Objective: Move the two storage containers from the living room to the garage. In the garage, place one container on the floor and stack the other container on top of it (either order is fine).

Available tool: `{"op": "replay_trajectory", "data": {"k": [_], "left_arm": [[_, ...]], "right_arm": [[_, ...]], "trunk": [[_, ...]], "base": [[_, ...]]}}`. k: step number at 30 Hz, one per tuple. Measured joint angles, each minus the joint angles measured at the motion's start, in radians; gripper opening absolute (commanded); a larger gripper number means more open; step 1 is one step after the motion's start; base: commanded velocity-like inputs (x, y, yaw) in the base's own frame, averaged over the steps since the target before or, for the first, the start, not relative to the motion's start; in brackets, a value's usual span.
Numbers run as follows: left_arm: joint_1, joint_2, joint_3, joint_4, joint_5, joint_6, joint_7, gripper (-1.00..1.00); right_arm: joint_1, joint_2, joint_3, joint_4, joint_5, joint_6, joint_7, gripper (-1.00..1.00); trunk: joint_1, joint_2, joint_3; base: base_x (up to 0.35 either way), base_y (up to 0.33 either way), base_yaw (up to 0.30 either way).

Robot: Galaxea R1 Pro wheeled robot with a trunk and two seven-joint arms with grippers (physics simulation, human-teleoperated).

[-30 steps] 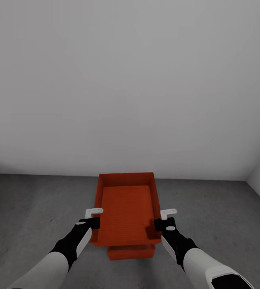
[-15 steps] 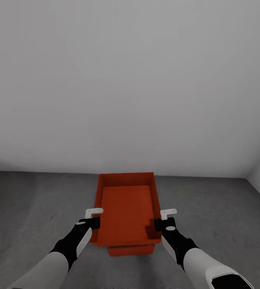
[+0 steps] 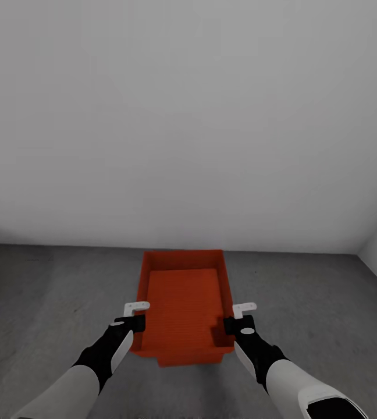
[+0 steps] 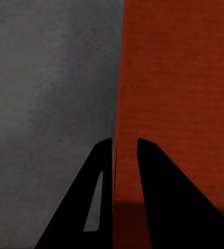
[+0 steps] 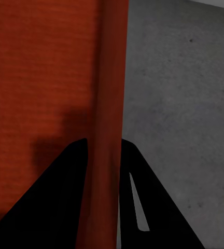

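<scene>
1. Both grippers are clamped on one red bin (image 3: 182,302): the left gripper (image 3: 135,317) pinches its left wall, the right gripper (image 3: 235,321) its right wall, carried over the concrete floor (image 3: 49,302).
2. A second bin (image 3: 189,358) sits underneath, mostly hidden.
3. Letting go off-centre could leave the top bin tilted or sliding off.
4. Whether the bins touch cannot be told.

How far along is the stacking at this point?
Done: the lower container sits on the garage floor. In hand: the upper container, each side wall clamped by the left claw and right claw, held over the lower one. Left: set it down and release.
</scene>
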Motion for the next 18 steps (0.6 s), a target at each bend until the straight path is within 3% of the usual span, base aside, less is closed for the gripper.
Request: {"op": "replay_trajectory", "data": {"k": [18], "left_arm": [[0.0,0.001,-0.002,0.0,0.003,0.0,0.0,-1.0]], "right_arm": [[0.0,0.001,0.0,0.0,0.0,0.0,-0.002,-1.0]], "trunk": [[0.0,0.0,-0.029]], "base": [[0.0,0.0,0.0]]}}
